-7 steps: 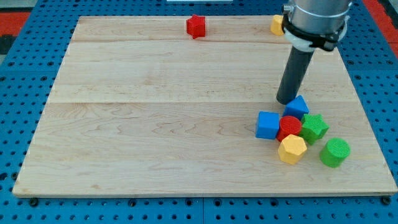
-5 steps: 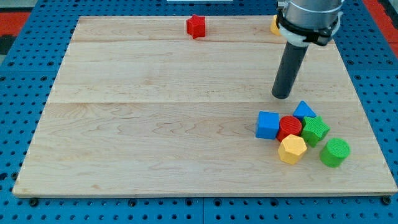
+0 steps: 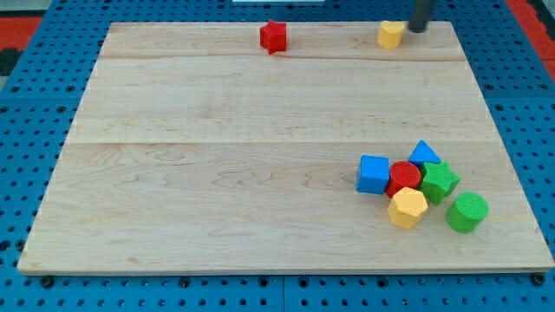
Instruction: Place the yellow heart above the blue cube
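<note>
The rod has no claw and holds nothing; my tip [image 3: 420, 29] sits just right of the small yellow heart-shaped block [image 3: 391, 35]. An off-centre push could spin it.

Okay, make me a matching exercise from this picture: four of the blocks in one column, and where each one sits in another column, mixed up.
Blocks:
1. yellow heart
2. red star
3. blue cube
4. green cylinder

Places:
A. left end of the cluster at the view's lower right
B. top edge of the board, just left of my tip
C. right end of the cluster
D. top edge, alone, near the middle

Pairs: 1-B, 2-D, 3-A, 4-C
</note>
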